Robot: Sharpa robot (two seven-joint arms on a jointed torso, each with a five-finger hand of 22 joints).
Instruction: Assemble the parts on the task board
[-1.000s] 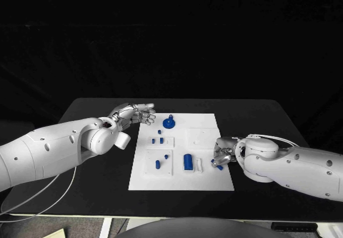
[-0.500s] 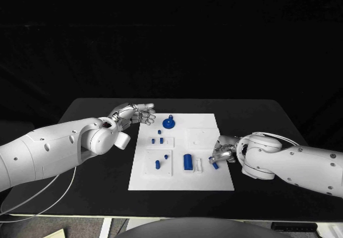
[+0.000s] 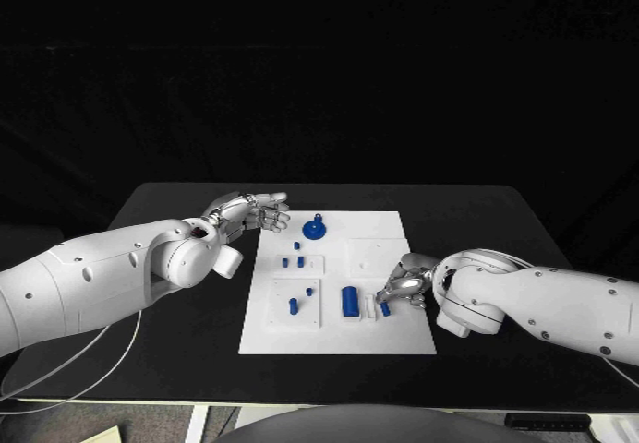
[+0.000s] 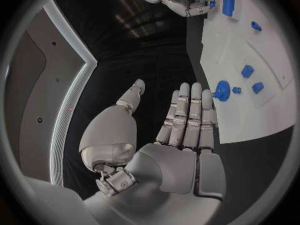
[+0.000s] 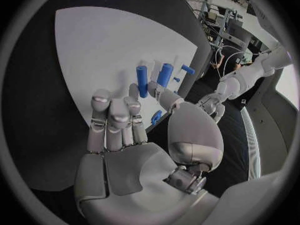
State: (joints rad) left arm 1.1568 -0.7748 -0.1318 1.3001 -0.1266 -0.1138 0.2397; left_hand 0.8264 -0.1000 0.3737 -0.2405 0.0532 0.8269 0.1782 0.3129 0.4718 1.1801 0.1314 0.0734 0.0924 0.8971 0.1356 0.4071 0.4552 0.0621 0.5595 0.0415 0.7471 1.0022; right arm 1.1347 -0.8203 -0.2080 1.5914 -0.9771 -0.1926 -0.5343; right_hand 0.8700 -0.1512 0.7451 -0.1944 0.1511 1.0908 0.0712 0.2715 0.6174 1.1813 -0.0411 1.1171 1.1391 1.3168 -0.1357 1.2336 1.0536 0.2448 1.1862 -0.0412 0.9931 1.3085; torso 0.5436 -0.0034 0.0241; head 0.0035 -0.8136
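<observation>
On the near half of the black table (image 3: 160,369) the white board (image 3: 340,337) has its near edge set well back from the table's front edge, with bare black surface in front of it and on either side. The near strip of the board itself is bare white. Just beyond that strip, on the board's right side, the right hand (image 3: 403,288) hangs over the board with its arm coming in across the right edge. The right wrist view shows a small blue peg (image 5: 156,117) pinched between the thumb and a finger, the other fingers (image 5: 112,116) raised and loosely together. Just beside that hand, toward the board's middle, lies a thick blue cylinder (image 3: 350,300) in a white holder; in the wrist view the two blue pieces by the fingertips are the held peg and, just past it, this cylinder. To the left of it two small blue pegs (image 3: 301,298) sit on a raised white square. Farther back two small blue blocks (image 3: 293,262) stand on another square, and near the far edge lies a round blue knob (image 3: 314,229). Beyond the board's far left corner, off the board and above the table, the left hand (image 3: 252,213) holds nothing, its fingers (image 4: 189,112) straight and side by side, the thumb apart.
</observation>
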